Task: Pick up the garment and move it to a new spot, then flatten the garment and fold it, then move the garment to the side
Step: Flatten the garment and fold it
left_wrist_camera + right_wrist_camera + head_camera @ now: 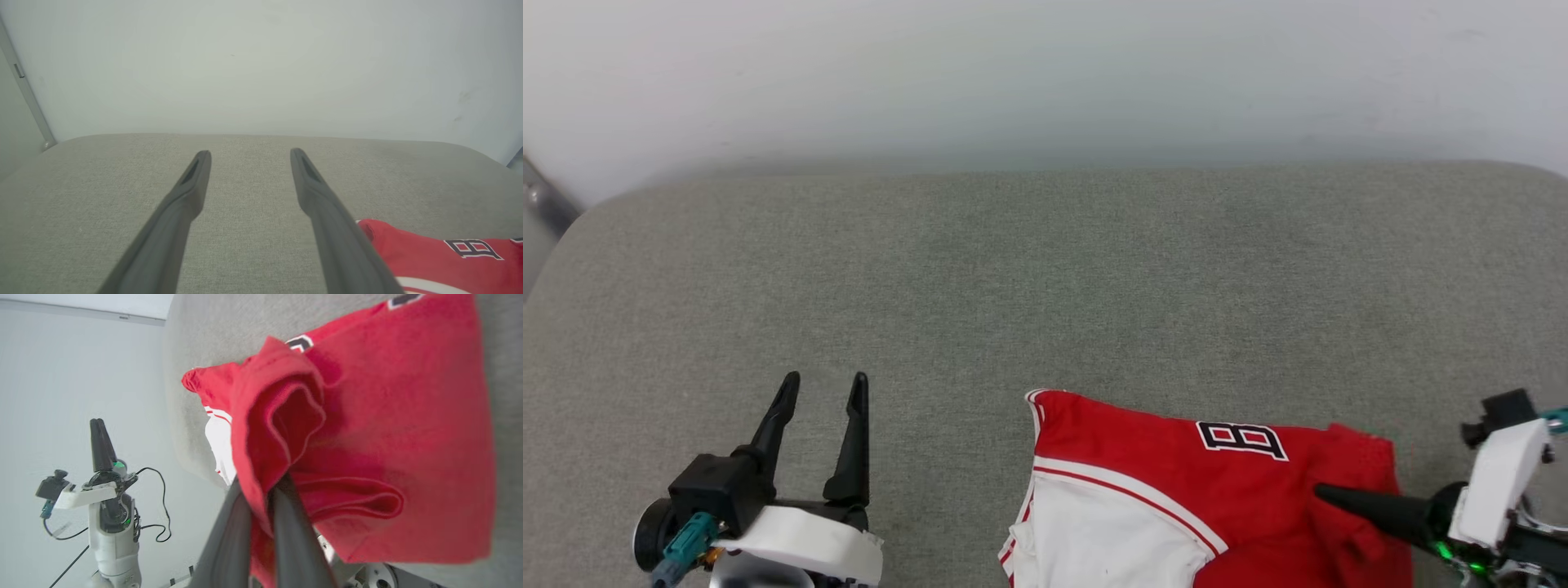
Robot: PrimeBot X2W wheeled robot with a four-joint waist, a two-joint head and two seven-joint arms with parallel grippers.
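Grey cushion point(1045, 269) holds the garment point(1176, 490), right claw point(1331, 494) clamped on its edge, left claw point(825, 384) wide, apart.

The head camera looks forward and down from above onto the grey cushion point(1045, 269), with the garment point(1176, 482) at the view's lower edge and the pale wall point(1045, 73) beyond it. The left wrist camera sits low, left of the garment, and faces the wall along the left gripper point(250, 152), catching the garment's corner. The right wrist camera hangs very close over the garment, rolled sideways, and shares the left gripper with the head view.
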